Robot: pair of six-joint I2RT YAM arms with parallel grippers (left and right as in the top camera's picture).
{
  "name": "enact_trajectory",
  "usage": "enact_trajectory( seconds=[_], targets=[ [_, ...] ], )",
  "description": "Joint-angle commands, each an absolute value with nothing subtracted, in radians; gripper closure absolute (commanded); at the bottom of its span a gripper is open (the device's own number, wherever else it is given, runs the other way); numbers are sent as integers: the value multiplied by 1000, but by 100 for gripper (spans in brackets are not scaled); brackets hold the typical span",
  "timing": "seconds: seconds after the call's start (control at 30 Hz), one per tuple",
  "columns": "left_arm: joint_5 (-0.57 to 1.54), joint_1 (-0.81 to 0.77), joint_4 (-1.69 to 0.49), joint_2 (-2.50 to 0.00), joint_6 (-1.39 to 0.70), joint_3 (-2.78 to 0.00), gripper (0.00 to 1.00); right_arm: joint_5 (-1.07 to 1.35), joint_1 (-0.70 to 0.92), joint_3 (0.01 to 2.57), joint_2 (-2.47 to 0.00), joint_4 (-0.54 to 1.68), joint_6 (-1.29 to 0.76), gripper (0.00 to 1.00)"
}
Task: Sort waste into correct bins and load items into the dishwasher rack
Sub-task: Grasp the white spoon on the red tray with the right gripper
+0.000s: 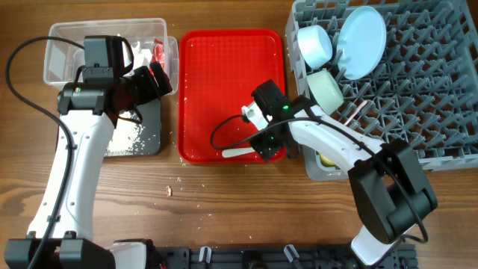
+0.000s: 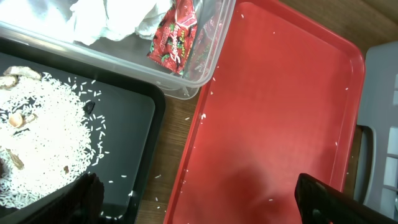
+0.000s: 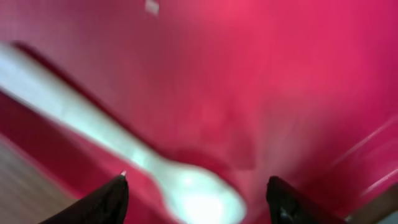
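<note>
A white plastic spoon (image 1: 239, 152) lies on the flat red tray (image 1: 224, 82) near its front edge. My right gripper (image 1: 267, 146) is open just over the spoon's bowl (image 3: 198, 198), one finger on each side. My left gripper (image 1: 158, 81) is open and empty above the gap between the black tray (image 2: 127, 102) and the red tray (image 2: 280, 106). The clear tub (image 1: 63, 45) holds white tissue (image 2: 112, 18) and the red snack wrapper (image 2: 174, 37). The black tray holds rice and brown scraps (image 2: 37, 124). The grey rack (image 1: 426, 82) holds the pale blue plate (image 1: 361, 41) and two bowls (image 1: 315, 45).
Loose rice grains lie on the red tray and on the wood between the trays (image 2: 158, 180). A crumb lies on the table (image 1: 169, 190) in front of the trays. A yellow item (image 1: 327, 160) sits in the rack's front corner under my right arm.
</note>
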State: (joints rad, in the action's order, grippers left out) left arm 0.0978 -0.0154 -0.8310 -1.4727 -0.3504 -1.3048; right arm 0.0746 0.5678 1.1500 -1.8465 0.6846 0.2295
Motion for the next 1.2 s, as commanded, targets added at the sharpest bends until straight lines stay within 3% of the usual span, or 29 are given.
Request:
enact_trajectory(
  seconds=[0.0,0.27,0.4,0.63,0.83,0.9,1.17],
  targets=[
    [92,-10,-831,-1475,-352,-1313,0,41,568,1114,-1861,628,288,26],
    [92,-10,-831,-1475,-353,-1313,0,55,568,1097,-1862,691,285,28],
    [92,-10,-831,-1475,-353,-1313,0,114,568,1097,-1862,691,285,37],
    [92,-10,-831,-1475,-353,-1313,0,159,568,1097,-1862,693,281,67],
    [92,-10,-831,-1475,-353,-1313,0,159,568,1097,-1862,693,276,83],
    [92,-10,-831,-1475,-352,-1313,0,159,568,1097,-1862,693,276,94],
    [92,-10,-831,-1475,-352,-1313,0,162,568,1301,-1810,828,147,96]
  ],
)
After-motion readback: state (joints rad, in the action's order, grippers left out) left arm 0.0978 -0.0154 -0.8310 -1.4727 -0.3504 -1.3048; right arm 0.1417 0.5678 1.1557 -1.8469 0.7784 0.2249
